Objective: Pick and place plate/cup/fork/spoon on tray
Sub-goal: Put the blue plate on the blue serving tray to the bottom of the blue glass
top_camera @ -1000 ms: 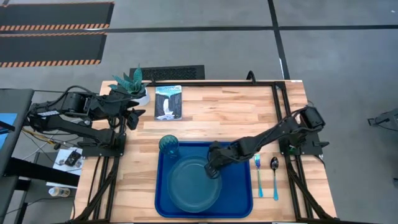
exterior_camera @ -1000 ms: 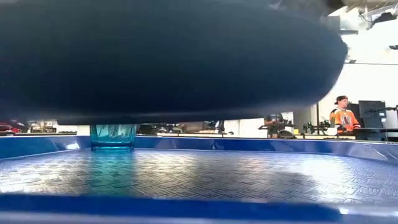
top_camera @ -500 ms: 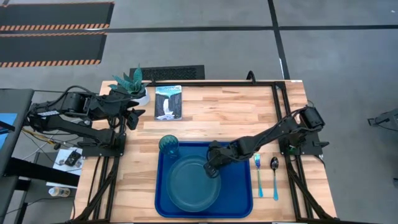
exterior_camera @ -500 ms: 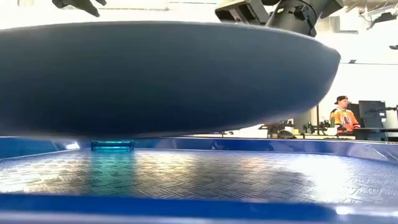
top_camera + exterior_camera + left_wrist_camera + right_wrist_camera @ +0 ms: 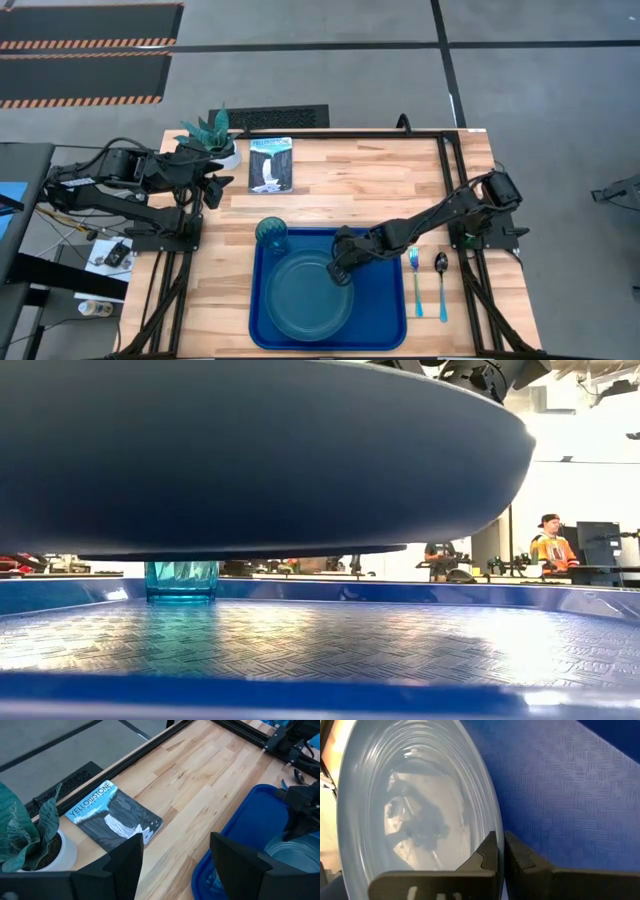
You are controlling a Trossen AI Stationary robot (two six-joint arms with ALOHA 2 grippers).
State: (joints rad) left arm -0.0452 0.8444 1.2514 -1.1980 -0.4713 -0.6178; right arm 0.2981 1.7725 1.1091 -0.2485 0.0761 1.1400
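Since the earlier frame, the plate (image 5: 250,455) had tilted again above the tray (image 5: 385,325), rim pinched in the right gripper (image 5: 343,270) jaws. Placing step; next, lowering flat and releasing seemed needed, while the left gripper (image 5: 172,865) waited at ten o'clock, jaws apart and empty.

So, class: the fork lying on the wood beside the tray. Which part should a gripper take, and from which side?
Probably the long light-blue handle of the fork, near its middle, from straight above. It lies flat on the table, so only a top-down pinch across its narrow width fits. The spoon lies parallel and close, while the tray sits on the other side, leaving little room for the fingers.
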